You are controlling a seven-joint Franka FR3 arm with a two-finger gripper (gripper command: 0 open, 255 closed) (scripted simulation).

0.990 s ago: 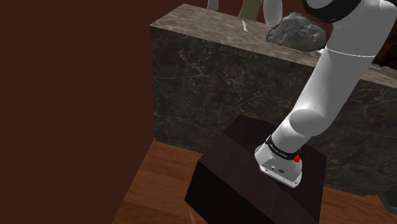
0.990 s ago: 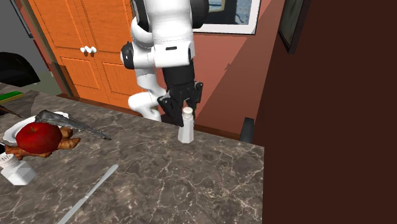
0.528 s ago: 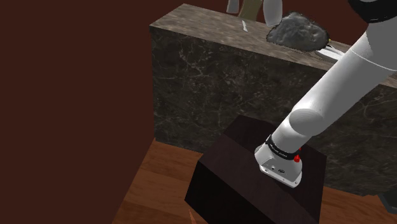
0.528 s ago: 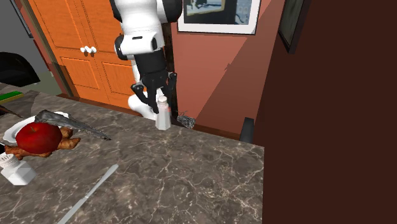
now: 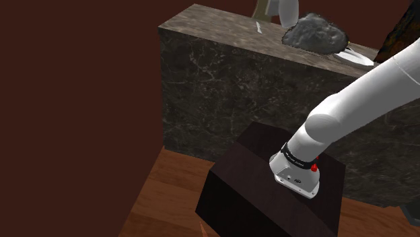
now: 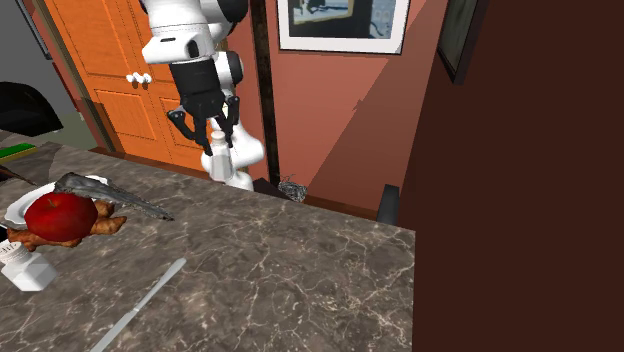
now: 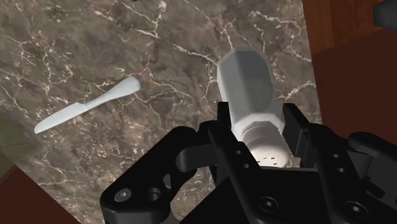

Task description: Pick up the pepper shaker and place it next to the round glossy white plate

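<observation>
Nearest in the second exterior view, a white knife (image 6: 140, 308) lies slantwise on the dark marbled counter (image 6: 300, 270), close to its near edge. Just beyond it, at the counter's left end, a second white shaker (image 6: 27, 268) stands beside the round white plate (image 6: 14, 211). The plate carries a red apple (image 6: 60, 217) and a brown knobbly root (image 6: 100, 228), and a thin grey utensil (image 6: 110, 195) reaches from the plate out over the counter.

Farther back, at the counter's far edge, the black gripper (image 7: 257, 118) hangs from the white arm. Its jaws are clamped on the pepper shaker (image 7: 247, 79) — drawn plain white, gripped at the cap end, with the faceted body pointing down at the marble. The shaker is well apart from the plate, and the bare stretch of counter between them holds nothing but the utensil's tip. The wrist view shows the shaker over the counter near an edge, with wood floor beyond. Whether its base is clear of the surface cannot be told.

Behind the arm stand orange panelled doors (image 6: 130, 70) — and a framed picture (image 6: 345, 25) hangs on the reddish wall.
</observation>
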